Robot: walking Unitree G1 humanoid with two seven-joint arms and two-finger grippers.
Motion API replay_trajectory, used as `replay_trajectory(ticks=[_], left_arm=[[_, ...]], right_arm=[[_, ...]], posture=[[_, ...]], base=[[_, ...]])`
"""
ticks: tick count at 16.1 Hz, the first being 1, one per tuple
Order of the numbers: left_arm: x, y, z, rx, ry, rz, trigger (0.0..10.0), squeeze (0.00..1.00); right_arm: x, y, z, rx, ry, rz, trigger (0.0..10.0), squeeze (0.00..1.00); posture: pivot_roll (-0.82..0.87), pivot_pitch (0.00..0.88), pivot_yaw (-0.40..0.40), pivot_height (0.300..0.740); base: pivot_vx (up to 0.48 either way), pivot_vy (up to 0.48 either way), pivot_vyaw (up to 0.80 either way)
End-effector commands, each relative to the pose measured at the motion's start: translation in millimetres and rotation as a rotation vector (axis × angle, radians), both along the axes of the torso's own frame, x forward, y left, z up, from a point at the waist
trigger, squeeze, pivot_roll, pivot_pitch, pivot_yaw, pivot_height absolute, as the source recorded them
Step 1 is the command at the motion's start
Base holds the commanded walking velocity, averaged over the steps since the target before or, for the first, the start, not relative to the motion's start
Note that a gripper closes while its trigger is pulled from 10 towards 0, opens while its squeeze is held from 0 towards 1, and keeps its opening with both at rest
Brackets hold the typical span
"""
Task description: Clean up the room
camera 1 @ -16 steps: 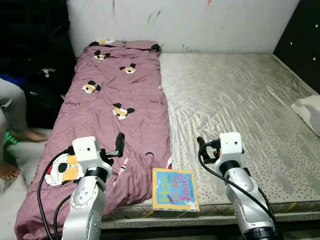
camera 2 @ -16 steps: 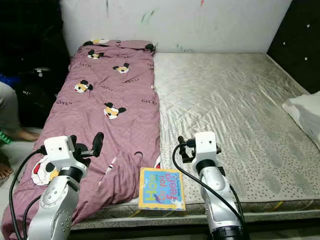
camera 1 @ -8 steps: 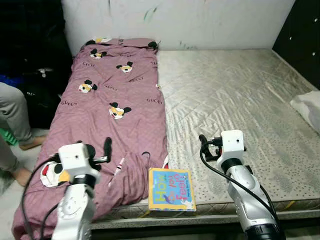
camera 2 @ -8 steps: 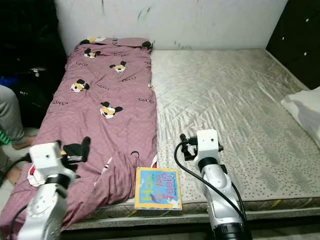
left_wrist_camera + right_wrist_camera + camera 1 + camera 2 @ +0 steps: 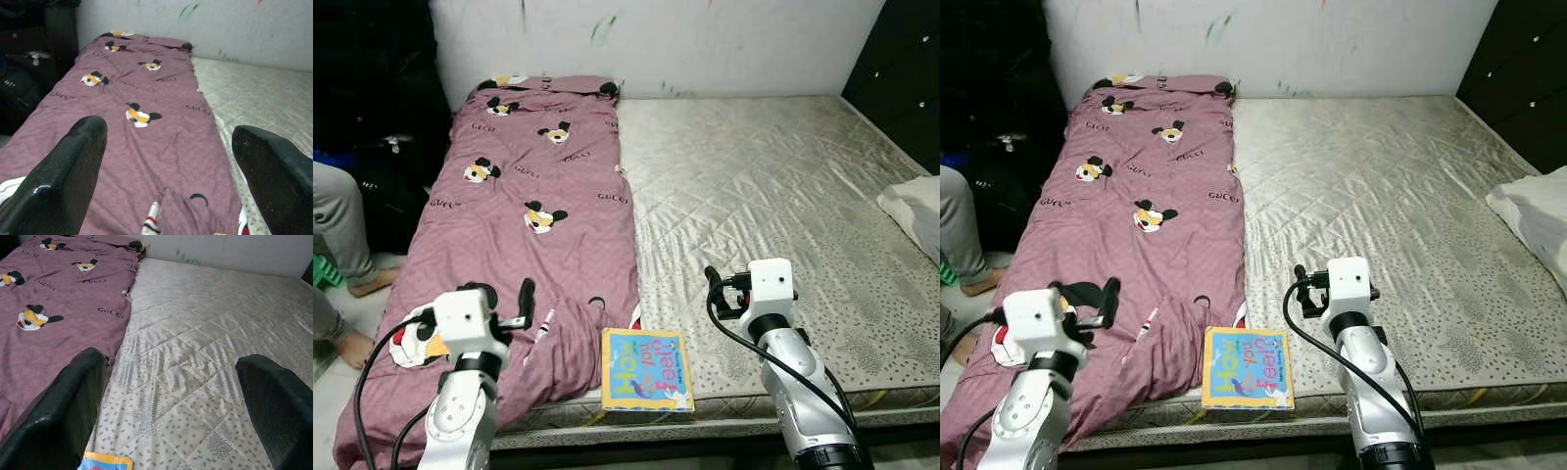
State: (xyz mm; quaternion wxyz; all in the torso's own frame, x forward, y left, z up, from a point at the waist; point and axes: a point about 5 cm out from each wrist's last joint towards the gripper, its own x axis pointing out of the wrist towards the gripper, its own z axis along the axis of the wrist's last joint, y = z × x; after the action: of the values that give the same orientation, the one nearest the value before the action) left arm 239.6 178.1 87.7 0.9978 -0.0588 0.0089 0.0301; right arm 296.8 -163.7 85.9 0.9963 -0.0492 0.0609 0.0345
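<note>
Nothing tidied yet: your left hand (image 5: 521,302) and right hand (image 5: 713,292) hover released, grasping nothing, with the book (image 5: 646,369) at the bed (image 5: 783,186) edge, 6 o'clock, blanket (image 5: 533,225) rumpled beside.

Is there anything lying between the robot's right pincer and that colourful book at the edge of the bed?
Nothing visible does. The book lies flat at the mattress edge, beside the purple blanket. The right pincer hangs open above bare mattress, the book's corner just below it. The left pincer is open over the blanket.
</note>
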Motion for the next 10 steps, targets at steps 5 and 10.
replay_trajectory(ticks=[5, 10], left_arm=[[2.8, -2.7, 5, -0.003, -0.006, -0.006, 10.0, 0.00], [7.2, -8.4, 5, -0.024, -0.008, -0.016, 10.0, 0.00]], right_arm=[[-5.6, 3.7, -4, 0.002, 0.014, 0.013, 10.0, 0.00], [-1.9, 5.8, -2, -0.003, 0.010, 0.035, 10.0, 0.00]], posture=[[0.03, 0.094, -0.004, 0.740], [0.02, 0.089, -0.011, 0.740]], base=[[0.000, 0.000, 0.00], [0.000, 0.000, 0.00]])
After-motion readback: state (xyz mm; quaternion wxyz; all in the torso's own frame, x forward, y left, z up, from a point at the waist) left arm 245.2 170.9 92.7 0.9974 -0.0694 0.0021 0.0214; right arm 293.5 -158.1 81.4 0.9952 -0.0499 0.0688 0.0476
